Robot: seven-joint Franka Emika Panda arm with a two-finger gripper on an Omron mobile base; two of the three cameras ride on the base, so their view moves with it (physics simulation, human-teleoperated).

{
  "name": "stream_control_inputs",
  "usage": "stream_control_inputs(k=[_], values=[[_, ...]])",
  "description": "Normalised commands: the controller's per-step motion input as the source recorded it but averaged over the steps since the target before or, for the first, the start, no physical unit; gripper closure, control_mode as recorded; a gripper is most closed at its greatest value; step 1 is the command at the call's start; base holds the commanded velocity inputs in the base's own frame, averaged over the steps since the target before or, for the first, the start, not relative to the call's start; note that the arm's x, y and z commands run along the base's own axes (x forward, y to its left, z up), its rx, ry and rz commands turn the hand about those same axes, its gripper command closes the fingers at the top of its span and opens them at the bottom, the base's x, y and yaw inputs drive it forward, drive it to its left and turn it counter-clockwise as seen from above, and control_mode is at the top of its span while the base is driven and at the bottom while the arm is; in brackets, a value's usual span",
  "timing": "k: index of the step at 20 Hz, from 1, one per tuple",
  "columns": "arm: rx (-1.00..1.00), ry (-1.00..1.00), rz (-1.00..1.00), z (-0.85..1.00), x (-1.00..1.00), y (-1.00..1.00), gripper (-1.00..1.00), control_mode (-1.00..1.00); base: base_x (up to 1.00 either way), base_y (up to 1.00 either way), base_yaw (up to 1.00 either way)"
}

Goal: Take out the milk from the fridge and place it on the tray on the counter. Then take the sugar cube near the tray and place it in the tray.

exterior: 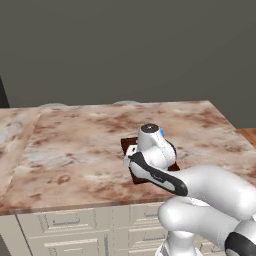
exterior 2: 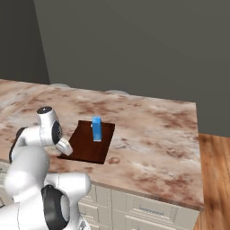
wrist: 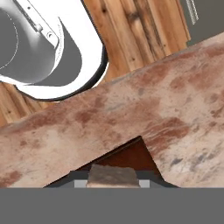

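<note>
The counter (exterior 2: 148, 130) looks like smooth marbled stone, the tray (exterior 2: 85, 143) dark matt wood (grain faint).

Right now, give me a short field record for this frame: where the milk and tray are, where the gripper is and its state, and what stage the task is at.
milk: blue carton standing upright on the tray
tray: dark reddish-brown board flat on the counter, near its front edge
gripper: low over the tray's near-left corner, shut; it holds the sugar cube
sugar cube: between the gripper fingers, above the tray
fridge: out of frame
stage: milk placed; sugar cube step under way
</note>
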Motion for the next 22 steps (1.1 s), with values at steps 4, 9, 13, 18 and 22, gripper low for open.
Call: stream_control_inputs(k=[4, 9, 13, 18, 22], values=[[0.02, 0.0, 0.07, 0.0, 0.31, -0.4, 1.0, -1.0, 0.0, 0.0, 0.0], [0.0, 0.0, 0.05, 0.0, 0.4, -0.24, 1.0, -1.0, 0.0, 0.0, 0.0], [0.0, 0.01, 0.01, -0.16, 0.35, 0.0, 1.0, -1.0, 0.0, 0.0, 0.0], [0.0, 0.0, 0.0, -0.24, 0.25, 0.0, 1.0, -1.0, 0.0, 0.0, 0.0], [0.0, 0.0, 0.0, -0.34, 0.19, 0.0, 1.0, -1.0, 0.0, 0.0, 0.0]])
